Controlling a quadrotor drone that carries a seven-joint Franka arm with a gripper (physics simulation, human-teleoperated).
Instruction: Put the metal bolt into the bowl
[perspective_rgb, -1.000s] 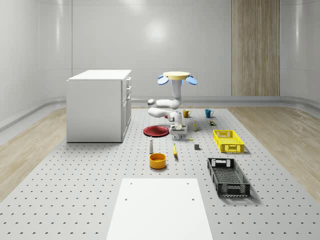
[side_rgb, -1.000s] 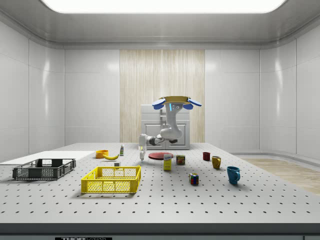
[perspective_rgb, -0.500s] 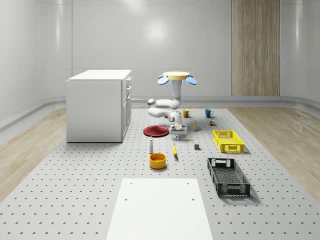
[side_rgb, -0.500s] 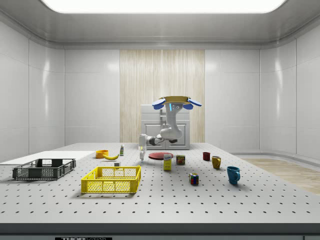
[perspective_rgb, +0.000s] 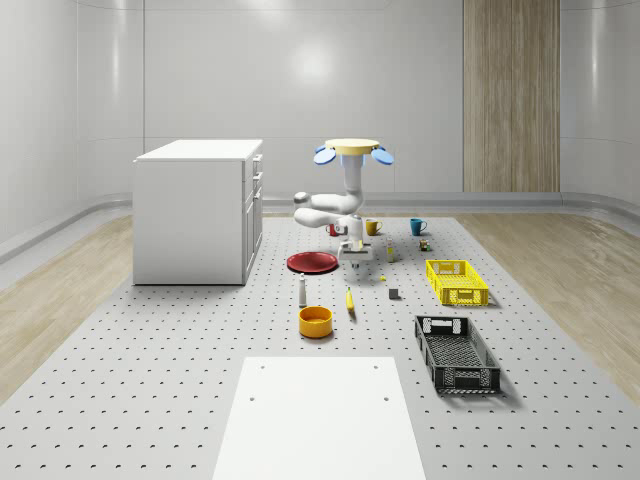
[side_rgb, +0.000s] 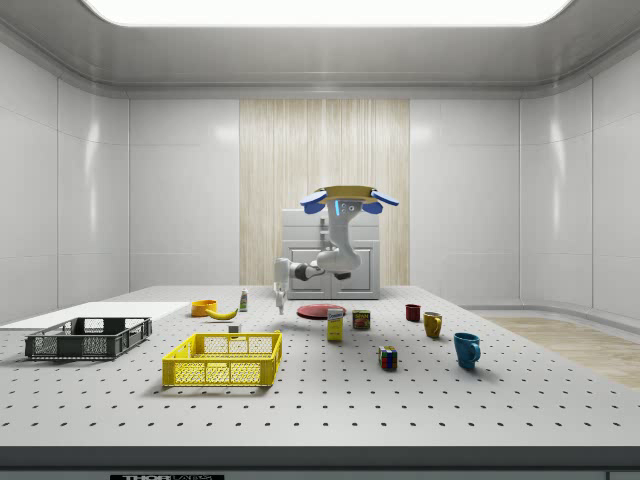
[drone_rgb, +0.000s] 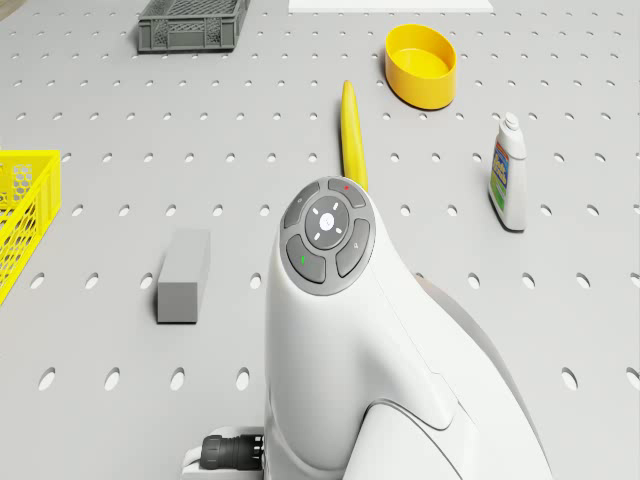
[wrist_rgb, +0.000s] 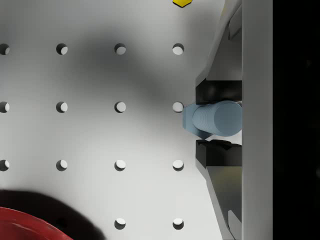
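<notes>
A pale blue metal bolt sits crosswise between the dark pads of my gripper, which is shut on it a little above the perforated table. In the whole-scene view the gripper hangs just right of a red plate, and the drone hovers above it over the middle of the table. The orange-yellow bowl stands nearer the front, beyond a banana and a bottle, and it lies ahead in the drone view as the bowl. From the side, the gripper points down, clear of the tabletop.
A red plate lies left of the gripper, and a small bottle, a banana and a grey block lie nearer the front. A yellow crate and a black crate stand to the right. A white cabinet stands at the left.
The fingers have closed on the bolt. The drone and arm have risen slightly, and the gripper now hangs higher off the table than before.
</notes>
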